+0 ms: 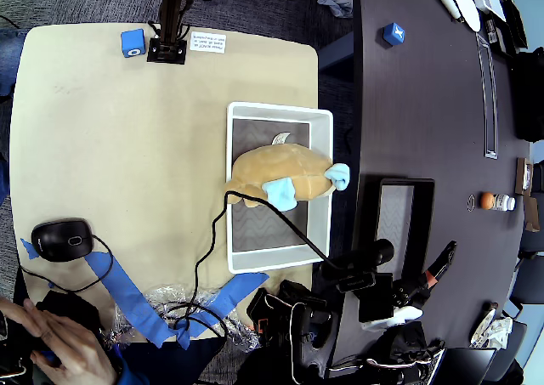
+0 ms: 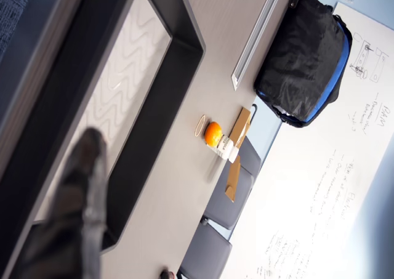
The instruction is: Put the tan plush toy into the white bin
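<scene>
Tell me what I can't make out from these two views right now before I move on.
- Gripper: in the wrist view one blurred dark finger shows, cut off by the bottom edge; open or shut cannot be told.
- Tan plush toy: overhead view, it lies across the white bin; its face is hidden under its own body.
- White tag: too small to read.
- Bin floor beneath the toy: covered by it.
- Label near the arm's base: print too small.

The arm (image 1: 367, 271) is built of black segments. A thin black cable (image 1: 289, 229) is routed from it, behind the finger (image 2: 84, 193), which is seen dark, glossy, rounded and blurred.
</scene>
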{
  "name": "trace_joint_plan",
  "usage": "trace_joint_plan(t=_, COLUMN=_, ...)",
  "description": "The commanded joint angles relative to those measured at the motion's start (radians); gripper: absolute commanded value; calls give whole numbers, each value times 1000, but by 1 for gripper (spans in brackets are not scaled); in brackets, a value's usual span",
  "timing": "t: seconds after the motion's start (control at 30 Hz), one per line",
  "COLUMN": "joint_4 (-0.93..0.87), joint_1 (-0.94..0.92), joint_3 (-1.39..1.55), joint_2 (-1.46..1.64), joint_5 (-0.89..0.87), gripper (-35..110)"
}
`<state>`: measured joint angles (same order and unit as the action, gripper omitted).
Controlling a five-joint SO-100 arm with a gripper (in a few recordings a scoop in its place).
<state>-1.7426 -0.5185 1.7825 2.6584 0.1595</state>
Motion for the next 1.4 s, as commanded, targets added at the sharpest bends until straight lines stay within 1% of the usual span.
trace_joint_plan(t=0.0, joint_4=0, joint_1=-20, joint_3=-17, joint_2=18, joint_5=8, gripper=74)
trace_joint_plan(t=1.37, joint_4=3, joint_1=-6, joint_3=-18, joint_2=18, joint_5=8, gripper=74)
